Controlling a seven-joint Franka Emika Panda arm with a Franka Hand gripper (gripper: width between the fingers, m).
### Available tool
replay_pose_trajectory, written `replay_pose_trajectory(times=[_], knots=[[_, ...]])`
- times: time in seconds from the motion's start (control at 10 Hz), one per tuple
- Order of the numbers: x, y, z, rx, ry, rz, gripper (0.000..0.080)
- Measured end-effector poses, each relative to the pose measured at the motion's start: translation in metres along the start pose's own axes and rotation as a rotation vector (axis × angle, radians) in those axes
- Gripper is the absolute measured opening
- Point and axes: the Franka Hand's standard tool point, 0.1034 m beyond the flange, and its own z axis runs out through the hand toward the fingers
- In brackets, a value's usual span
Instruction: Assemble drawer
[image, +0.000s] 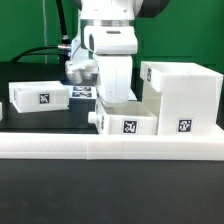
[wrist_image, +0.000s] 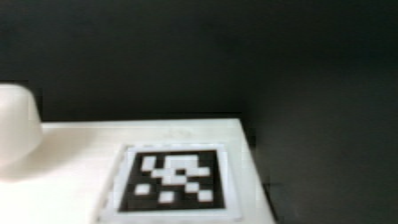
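The tall white casing (image: 181, 96) stands at the exterior view's right, with a tag on its front. One small tray (image: 127, 120) lies beside it in the middle, its knob (image: 97, 119) pointing to the exterior view's left. A second tray (image: 41, 97) lies at the left. My gripper (image: 113, 94) hangs straight over the middle tray, its tips at the tray's top. Its fingers are hidden, so I cannot tell whether they are open or shut. The wrist view shows the tray's white tagged face (wrist_image: 178, 175) and its knob (wrist_image: 15, 128) close up, with no fingers in sight.
A long low white bar (image: 110, 148) runs across the front of the black table. The marker board (image: 82, 93) lies behind the gripper. Black cables hang at the back left against a green backdrop.
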Motion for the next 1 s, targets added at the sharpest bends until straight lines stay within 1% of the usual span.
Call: replay_pose_trajectory(times=[0.1, 0.3, 0.4, 0.6, 0.8, 1.0], knots=[[-0.001, 0.001, 0.000, -0.006, 0.000, 0.000, 0.0042], [0.000, 0.001, 0.000, -0.005, 0.001, 0.003, 0.0042], [-0.002, 0.001, 0.000, -0.006, 0.002, 0.002, 0.0042], [0.000, 0.001, 0.001, -0.005, 0.003, 0.008, 0.0042], [-0.015, -0.002, 0.002, -0.004, 0.025, 0.002, 0.0042], [-0.008, -0.002, 0.003, -0.004, 0.026, 0.011, 0.0042]])
